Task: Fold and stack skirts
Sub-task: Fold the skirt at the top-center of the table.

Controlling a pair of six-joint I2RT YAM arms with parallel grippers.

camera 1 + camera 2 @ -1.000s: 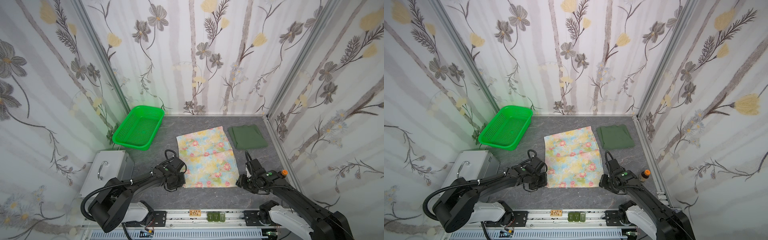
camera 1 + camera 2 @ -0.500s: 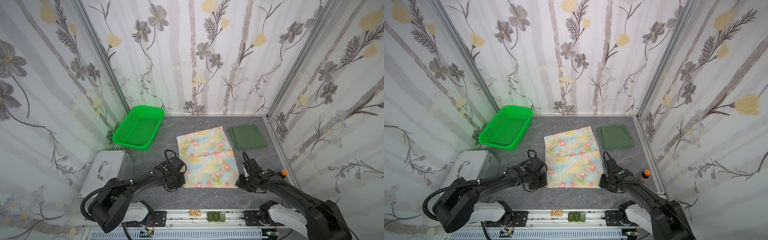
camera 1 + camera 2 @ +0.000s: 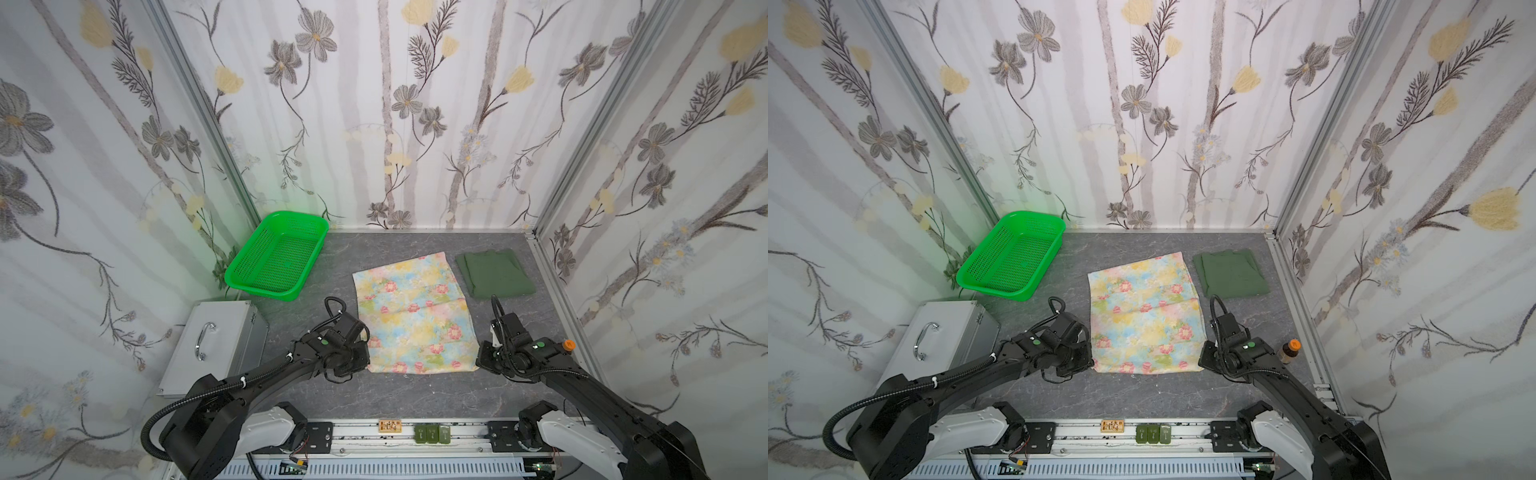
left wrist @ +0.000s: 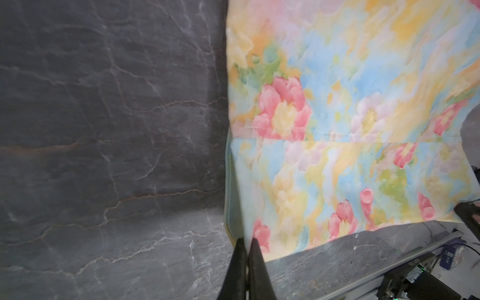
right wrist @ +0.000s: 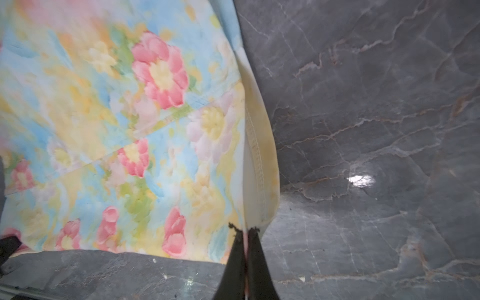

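Note:
The pastel yellow-blue skirt with pink flowers [image 3: 411,316] [image 3: 1144,313] lies spread flat on the grey table, with creases across it. My left gripper [image 4: 248,242] is shut on its near left corner, the cloth edge pinched between the black fingers. At the near right corner my right gripper [image 5: 244,231] is shut on the hem, which curls up beside the fingers. In both top views each gripper sits low at its corner, left [image 3: 365,365] and right [image 3: 478,363]. The dark olive-green skirt [image 3: 494,274] [image 3: 1231,272] lies folded at the back right.
A bright green perforated basket [image 3: 278,259] stands at the back left. A silver metal case with a handle [image 3: 212,345] lies at the left. A small bottle with an orange cap [image 3: 1289,351] stands by the right wall, close to my right arm.
My right gripper has closed on the flowered skirt's near right corner. The left gripper has stayed shut on the near left corner.

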